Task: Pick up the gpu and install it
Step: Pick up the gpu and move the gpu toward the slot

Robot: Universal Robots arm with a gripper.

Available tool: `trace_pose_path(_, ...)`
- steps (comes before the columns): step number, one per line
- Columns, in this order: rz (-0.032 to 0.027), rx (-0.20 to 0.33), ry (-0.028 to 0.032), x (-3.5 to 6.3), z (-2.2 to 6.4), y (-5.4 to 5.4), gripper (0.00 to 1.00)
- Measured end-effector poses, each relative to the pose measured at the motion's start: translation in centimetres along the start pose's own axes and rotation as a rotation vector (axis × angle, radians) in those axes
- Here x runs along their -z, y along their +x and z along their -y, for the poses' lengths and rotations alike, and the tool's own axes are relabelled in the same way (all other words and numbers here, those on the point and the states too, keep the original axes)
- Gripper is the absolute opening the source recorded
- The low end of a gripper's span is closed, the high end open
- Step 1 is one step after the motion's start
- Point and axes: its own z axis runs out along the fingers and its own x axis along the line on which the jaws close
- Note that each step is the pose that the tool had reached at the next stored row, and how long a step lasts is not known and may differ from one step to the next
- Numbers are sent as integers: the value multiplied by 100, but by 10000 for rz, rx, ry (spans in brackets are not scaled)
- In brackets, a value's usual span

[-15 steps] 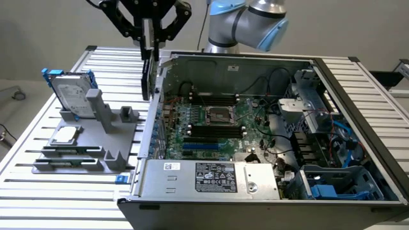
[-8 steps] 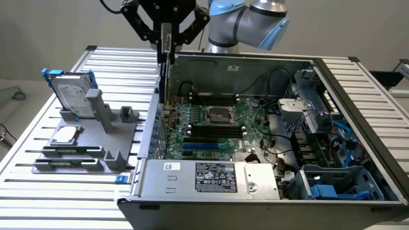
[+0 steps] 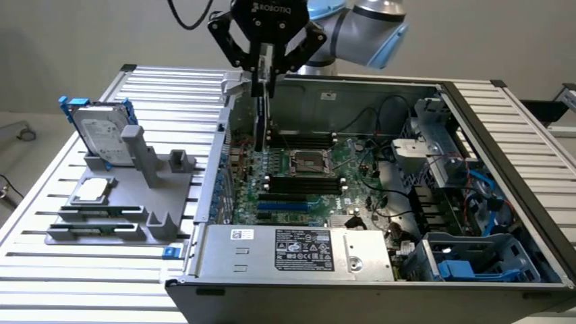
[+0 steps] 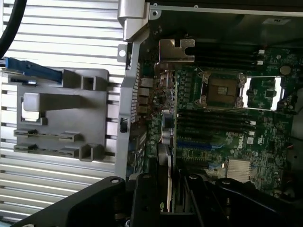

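My fingers (image 3: 264, 64) were closed partway, pinched on the gpu (image 3: 260, 115). The card hung edge-on and upright inside the open computer case (image 3: 504, 128), just beside its rear wall, with its lower end low over the motherboard (image 3: 306, 182). In the wrist view the gpu (image 4: 168, 187) ran out from between my fingers (image 4: 144, 198). The silver tab beyond was probably its end bracket, though I could not be sure.

I judged the main risk to be misalignment. If the card came down off its slot, its connector could strike nearby components. The bracket could catch the rear wall and tilt the card. With so narrow a pinch, any sideways push could make it pivot or slip.
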Motion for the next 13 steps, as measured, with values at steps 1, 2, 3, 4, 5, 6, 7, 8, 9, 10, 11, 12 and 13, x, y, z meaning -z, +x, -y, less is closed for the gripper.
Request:
trace_pose_path(1, -1, -3, 0, -14, -2, -47, 27)
trace_pose_path(2, -2, -7, 0, -27, -4, -94, 27)
trace_pose_path(3, -2, -9, -2, -41, -7, -142, 27)
trace_pose_path(4, -4, -11, -2, -55, -10, -189, 27)
trace_pose_path(5, -3, -15, -2, -69, -13, -235, 27)
trace_pose_path(6, -4, -19, -2, -82, -17, -281, 27)
trace_pose_path(7, -5, -22, -1, -96, -21, -330, 27)
trace_pose_path(8, -5, -24, -2, -110, -24, -376, 27)
trace_pose_path(9, -5, -29, -3, -124, -28, -422, 27)
trace_pose_path(10, -4, -31, -4, -138, -31, -467, 27)
trace_pose_path(11, -5, -33, -4, -152, -35, -511, 27)
trace_pose_path(12, -5, -37, -4, -166, -38, -553, 27)
trace_pose_path(13, -5, -40, -5, -180, -42, -595, 27)
